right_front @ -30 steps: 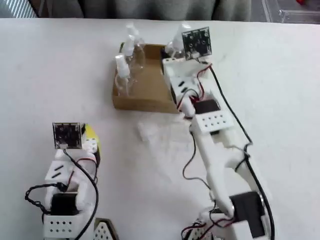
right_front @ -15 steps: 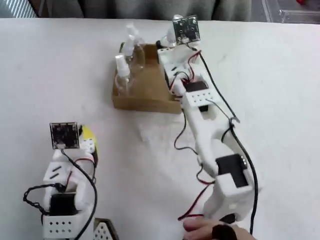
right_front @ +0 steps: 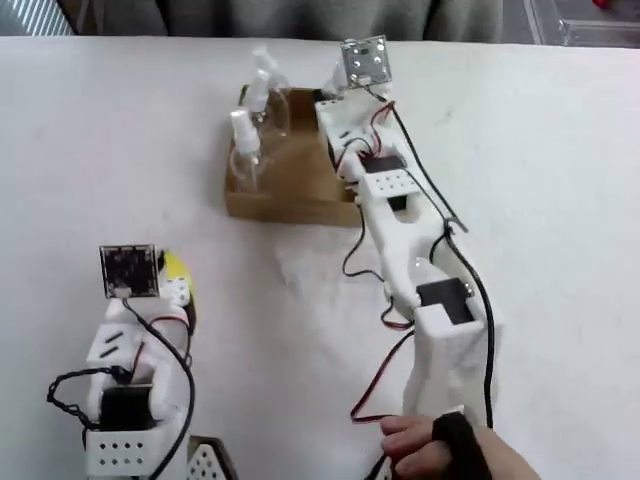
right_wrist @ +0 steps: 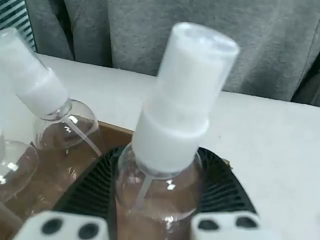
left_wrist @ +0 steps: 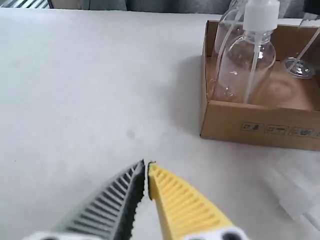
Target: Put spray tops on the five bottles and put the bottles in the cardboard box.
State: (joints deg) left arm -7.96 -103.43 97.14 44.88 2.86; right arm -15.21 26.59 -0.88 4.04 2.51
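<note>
The cardboard box (right_front: 295, 175) stands at the table's far middle. Three clear bottles with white spray tops stand along its left side, the nearest one (right_front: 243, 148) at the front. My right gripper (right_front: 338, 88) hangs over the box's far right corner, shut on another clear bottle (right_wrist: 167, 125) with a white spray top, held upright between the black fingers (right_wrist: 220, 185). Beside it another capped bottle (right_wrist: 47, 107) stands inside the box (right_wrist: 107, 132). My left gripper (left_wrist: 146, 169) is shut and empty, low over the table in front of the box (left_wrist: 255, 122) and a capped bottle (left_wrist: 248, 57).
A person's hand (right_front: 440, 450) rests at the base of the right arm by the near edge. The left arm (right_front: 135, 340) sits at the near left. Grey cloth hangs behind the far edge of the table.
The right arm has stretched farther and swung left, carrying its bottle to the box's far right corner. A hand has come in at that arm's base. The left arm has barely shifted.
</note>
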